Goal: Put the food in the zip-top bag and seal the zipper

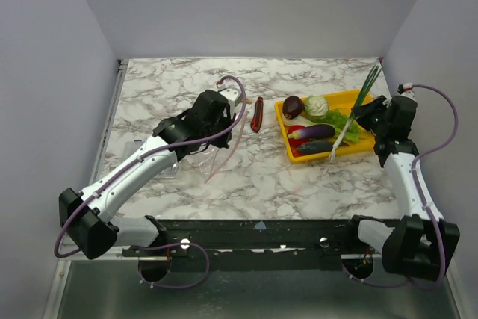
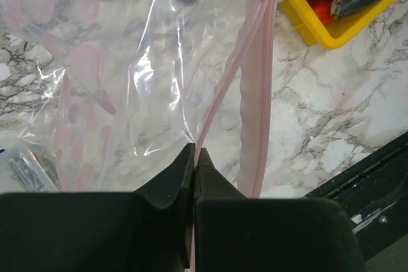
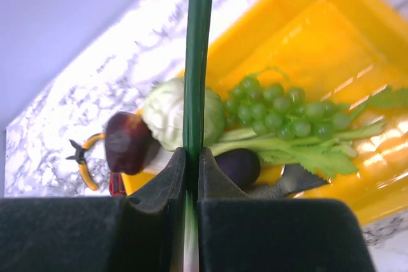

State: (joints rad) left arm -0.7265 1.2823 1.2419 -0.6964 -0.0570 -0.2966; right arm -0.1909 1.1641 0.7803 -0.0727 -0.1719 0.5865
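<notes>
The left fingers [image 2: 169,186] are pinched shut on the pink zipper [image 2: 255,93] of the clear zip-top bag [image 2: 115,74], at the middle left of the top view on the worktop [image 1: 299,177]. The right fingers [image 3: 159,186] squeeze a long green stalk [image 3: 199,42] above the yellow tray [image 3: 331,36], which holds the cabbage [image 3: 167,116] and grapes [image 3: 274,109].

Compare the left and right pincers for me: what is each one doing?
The left pincer pinches the pink zipper of the zip-top bag; the right pincer clamps a long green stalk. The left pincer sits over the marble table, the right pincer over the yellow tray. Both are shut on something thin.
</notes>
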